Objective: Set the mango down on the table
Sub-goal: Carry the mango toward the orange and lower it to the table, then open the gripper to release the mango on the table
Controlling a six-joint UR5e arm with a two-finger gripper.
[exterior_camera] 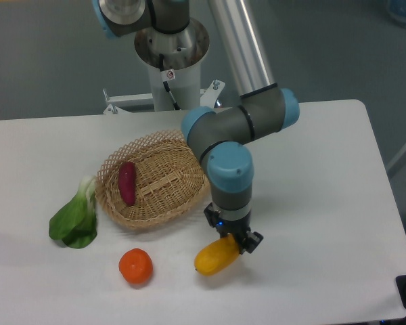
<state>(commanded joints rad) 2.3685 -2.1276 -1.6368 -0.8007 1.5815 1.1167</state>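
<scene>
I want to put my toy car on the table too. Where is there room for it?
The widest bare stretch of the table is on the camera's right, past the hand holding the mango. The back-left corner behind the basket is bare too. It is crowded at the front left, among the leafy green, the basket, the orange fruit and the mango.

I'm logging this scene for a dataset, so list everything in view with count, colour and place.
mango: 1, yellow-orange, held in the gripper, low over the table's front, right of the orange
orange: 1, orange, front of the table, left of the mango
basket: 1, tan wicker, table centre-left
sweet potato: 1, purple-red, inside the basket, left part
leafy green: 1, green, on the table left of the basket
table: 1, white, under everything
arm: 1, grey with blue joints, reaching down from the back
gripper: 1, black, fingers shut on the mango
</scene>
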